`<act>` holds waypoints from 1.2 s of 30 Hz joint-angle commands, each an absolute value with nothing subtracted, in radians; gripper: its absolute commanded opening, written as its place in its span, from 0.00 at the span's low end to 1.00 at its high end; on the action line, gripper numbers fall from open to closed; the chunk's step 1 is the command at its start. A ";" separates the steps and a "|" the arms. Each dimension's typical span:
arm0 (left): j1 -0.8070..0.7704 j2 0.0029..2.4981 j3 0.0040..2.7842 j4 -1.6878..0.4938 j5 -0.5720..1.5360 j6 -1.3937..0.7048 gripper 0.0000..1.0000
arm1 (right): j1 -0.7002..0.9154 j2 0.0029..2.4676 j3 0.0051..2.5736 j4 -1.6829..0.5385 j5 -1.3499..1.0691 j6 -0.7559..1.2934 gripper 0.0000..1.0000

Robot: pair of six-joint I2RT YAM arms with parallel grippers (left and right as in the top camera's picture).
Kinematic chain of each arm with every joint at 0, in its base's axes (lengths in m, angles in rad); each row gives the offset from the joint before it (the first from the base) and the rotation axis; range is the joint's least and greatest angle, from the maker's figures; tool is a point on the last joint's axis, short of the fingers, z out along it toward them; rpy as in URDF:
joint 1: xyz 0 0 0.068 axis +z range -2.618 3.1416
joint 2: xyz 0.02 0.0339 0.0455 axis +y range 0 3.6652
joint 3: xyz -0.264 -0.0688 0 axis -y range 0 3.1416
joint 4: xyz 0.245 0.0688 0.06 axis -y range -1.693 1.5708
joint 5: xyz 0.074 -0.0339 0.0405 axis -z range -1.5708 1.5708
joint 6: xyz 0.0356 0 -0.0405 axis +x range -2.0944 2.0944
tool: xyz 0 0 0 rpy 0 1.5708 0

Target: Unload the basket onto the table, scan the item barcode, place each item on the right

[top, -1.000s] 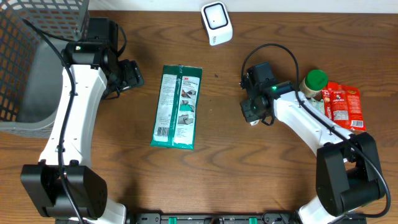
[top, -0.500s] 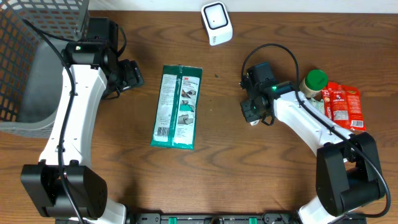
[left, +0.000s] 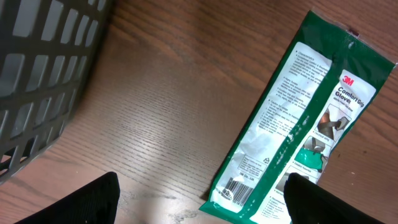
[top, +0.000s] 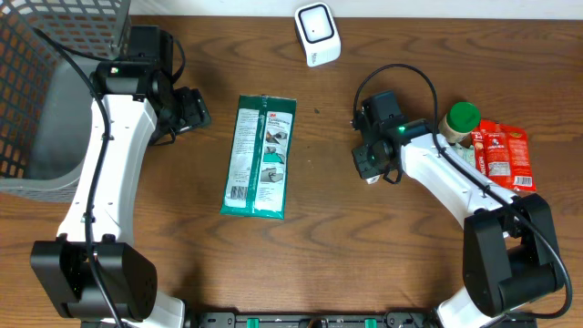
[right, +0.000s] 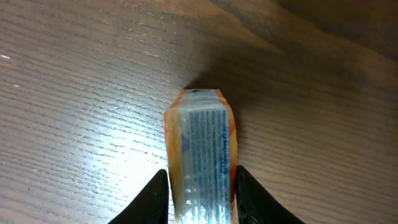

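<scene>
Orange packet [right: 200,155] pinched in my right fingers [right: 154,198]: grasp done. White scanner [top: 316,34] well apart; carry and barcode presentation left, I judge. My left fingers [left: 87,202] spread, empty.

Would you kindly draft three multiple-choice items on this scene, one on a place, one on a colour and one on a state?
1. Where does the green glove pack lie?
A. on the floor
B. on the table, between the two arms
C. on a shelf

2. What colour is the jar lid?
A. green
B. yellow
C. blue

3. How is the right gripper?
A. open and empty
B. shut on the orange packet
C. shut on the glove pack

Answers:
1 B, the overhead view shows it flat on the wood.
2 A, the lid is plainly green from above.
3 B, the right wrist view shows a finger pressed to each side of the packet.
</scene>
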State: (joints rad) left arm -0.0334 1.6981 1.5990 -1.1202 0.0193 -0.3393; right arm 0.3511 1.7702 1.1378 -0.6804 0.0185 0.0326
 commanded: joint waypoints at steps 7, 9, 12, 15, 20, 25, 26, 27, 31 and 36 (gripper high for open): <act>-0.029 1.684 1.603 -1.124 0.007 -0.334 0.85 | 0.361 1.781 1.131 -0.671 0.025 0.028 0.30; -0.029 1.684 1.603 -1.124 0.007 -0.334 0.85 | 0.361 1.781 1.130 -0.670 0.025 0.028 0.30; -0.029 1.684 1.603 -1.124 0.007 -0.334 0.85 | 0.362 1.781 1.130 -0.670 0.025 0.028 0.41; -0.029 1.684 1.603 -1.124 0.007 -0.334 0.85 | 0.361 1.781 1.130 -0.670 0.025 0.028 0.45; -0.029 1.684 1.602 -1.124 0.007 -0.334 0.85 | 0.361 1.781 1.130 -0.670 0.025 0.028 0.45; -0.029 1.684 1.602 -1.124 0.007 -0.334 0.85 | 0.361 1.781 1.130 -0.675 0.025 0.028 0.34; -0.029 1.684 1.603 -1.124 0.007 -0.334 0.85 | 0.361 1.781 1.129 -0.675 0.025 0.028 0.34; -0.029 1.684 1.603 -1.124 0.007 -0.333 0.85 | 0.361 1.781 1.127 -0.673 0.025 0.028 0.34; -0.029 1.684 1.603 -1.124 0.007 -0.334 0.85 | 0.361 1.781 1.114 -0.657 0.025 0.028 0.31; -0.029 1.684 1.603 -1.124 0.007 -0.334 0.85 | 0.361 1.781 1.113 -0.654 0.025 0.028 0.22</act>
State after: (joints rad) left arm -0.0334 1.6981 1.5990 -1.1202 0.0193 -0.3393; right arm 0.3511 1.7706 1.1202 -0.6571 0.0185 0.0319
